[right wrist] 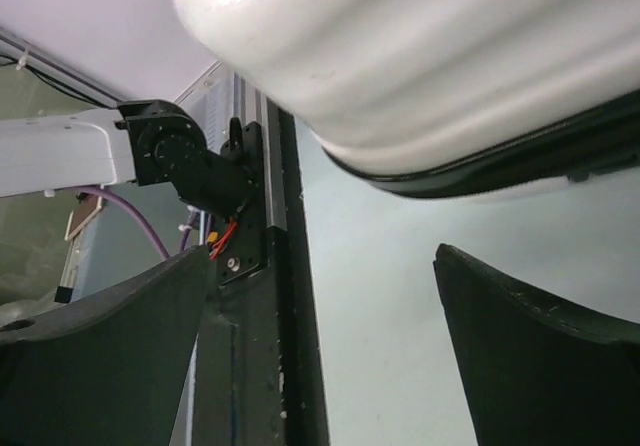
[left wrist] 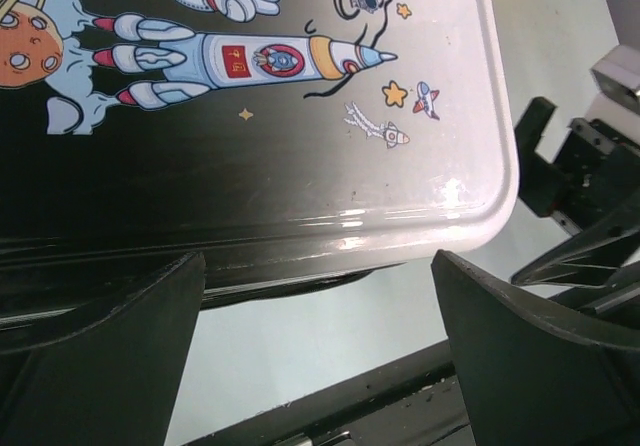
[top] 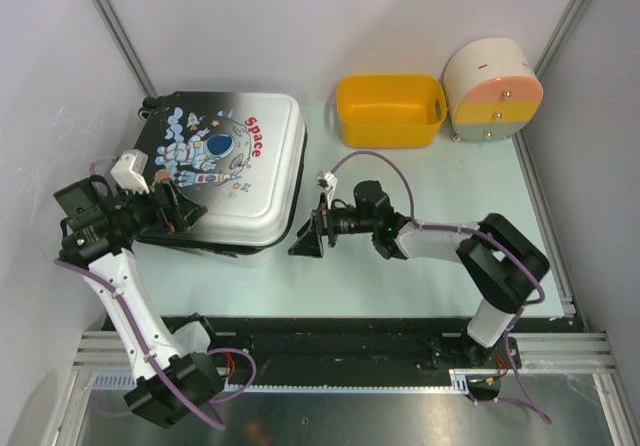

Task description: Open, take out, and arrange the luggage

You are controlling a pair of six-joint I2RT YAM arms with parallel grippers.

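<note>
Luggage [top: 225,171] closed, flat, left of centre; black-to-white shell (astronaut print); pale green table [top: 420,276]; white walls [top: 300,16]; left gripper [top: 185,209] and right gripper [top: 308,234] fingers apart, empty.

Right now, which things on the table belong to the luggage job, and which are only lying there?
For the job:
- suitcase, closed

Lying about:
- yellow basket
- round drawer box

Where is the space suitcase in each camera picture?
Top view: the suitcase lies left of middle.
Left wrist: the suitcase fills the top, rocket print showing.
Right wrist: the suitcase's white corner spans the top.
Shared landmark: the pale green table beneath it.
</note>
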